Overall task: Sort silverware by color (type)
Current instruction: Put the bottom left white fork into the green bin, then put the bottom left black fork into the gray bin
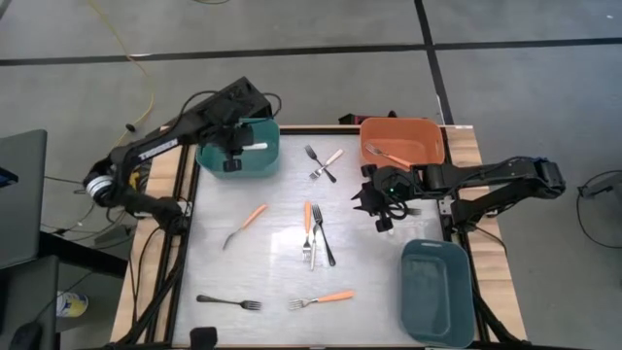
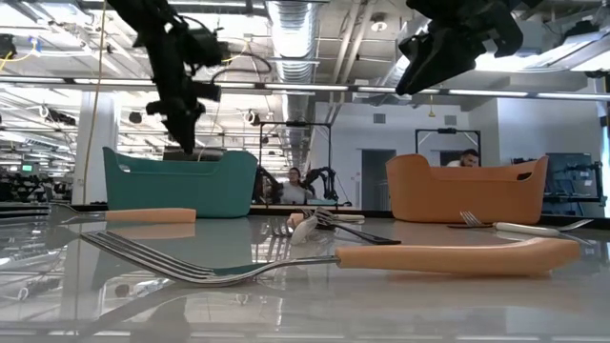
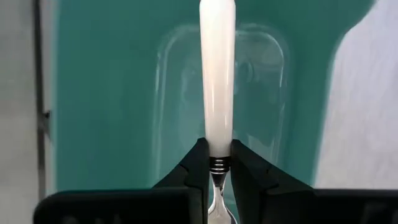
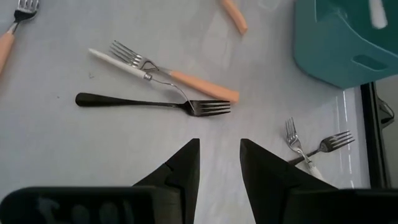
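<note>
My left gripper (image 1: 233,148) hangs over the teal bin (image 1: 238,146) at the table's far left corner, shut on a white-handled fork (image 1: 255,146). My right gripper (image 1: 384,206) is open above the table, just near of the orange bin (image 1: 401,141), which has an orange-handled fork (image 1: 389,156) lying in it. Flat on the table lie a crossed white and dark pair (image 1: 326,163), an orange fork (image 1: 245,224), a cluster of orange, white and black forks (image 1: 313,233), a black fork (image 1: 228,301) and another orange one (image 1: 321,298). My left gripper pinches the white-handled fork between its two fingers (image 3: 196,165) at the ribbed neck (image 3: 216,163), where the white handle meets the metal. The fingers come from above, across the fork. The fork is lifted clear over the bin's inside, its handle (image 3: 216,74) sticking out sideways.
A second teal bin (image 1: 437,290) stands at the near right corner. In the right wrist view the clustered forks (image 4: 155,87) lie ahead of the open fingers and the crossed pair (image 4: 311,149) off to the side. Bare tabletop lies between the scattered forks.
</note>
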Robot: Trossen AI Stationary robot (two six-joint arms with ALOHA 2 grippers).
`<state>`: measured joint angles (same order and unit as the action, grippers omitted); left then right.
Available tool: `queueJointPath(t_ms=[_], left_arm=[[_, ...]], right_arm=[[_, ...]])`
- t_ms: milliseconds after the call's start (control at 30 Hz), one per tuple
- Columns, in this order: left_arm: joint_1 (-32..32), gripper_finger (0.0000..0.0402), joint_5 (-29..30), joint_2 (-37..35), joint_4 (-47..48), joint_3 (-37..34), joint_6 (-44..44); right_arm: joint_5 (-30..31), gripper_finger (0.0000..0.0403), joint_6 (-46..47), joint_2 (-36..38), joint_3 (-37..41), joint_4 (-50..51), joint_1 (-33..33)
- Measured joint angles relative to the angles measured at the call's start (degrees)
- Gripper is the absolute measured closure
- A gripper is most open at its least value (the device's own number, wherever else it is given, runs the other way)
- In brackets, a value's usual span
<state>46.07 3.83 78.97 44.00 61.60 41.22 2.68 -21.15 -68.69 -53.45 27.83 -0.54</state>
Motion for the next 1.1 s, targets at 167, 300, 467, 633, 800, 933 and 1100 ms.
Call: queueJointPath(t_ms=[167, 300, 467, 633, 800, 933, 1100], left_arm=[[0.32, 0.0374, 2.81, 4.81, -0.14, 0.00, 1.21], [0.34, 0.0374, 3.12, 7.49, -0.05, 0.00, 1.23], [0.40, 0.0368, 4.36, 9.77, -0.18, 0.00, -0.15], [0.43, 0.0333, 4.51, 10.24, -0.66, 0.00, -3.58], [0.42, 0.0286, 8.28, 9.87, -0.89, 0.00, -2.82], [0.25, 0.0257, 12.85, 9.87, 0.15, 0.19, -2.96], [-0.80, 0.0245, 12.94, 8.69, 6.22, 2.66, -6.64]], right_arm=[[0.00, 0.0266, 0.57, 0.00, 0.00, 0.42, 0.05], [0.00, 0.0266, 1.20, 0.00, 0.00, 0.57, 0.13], [0.02, 0.0266, 0.37, 0.00, 0.00, -0.09, -0.13], [0.06, 0.0266, 0.11, 0.00, 0.00, -0.09, -0.83], [0.06, 0.0266, 2.63, 0.00, 0.00, 0.26, -1.51], [0.07, 0.0266, 3.13, 0.00, 0.00, 0.90, -1.51], [0.07, 0.0266, 3.13, 0.00, 0.00, 0.59, -1.51]])
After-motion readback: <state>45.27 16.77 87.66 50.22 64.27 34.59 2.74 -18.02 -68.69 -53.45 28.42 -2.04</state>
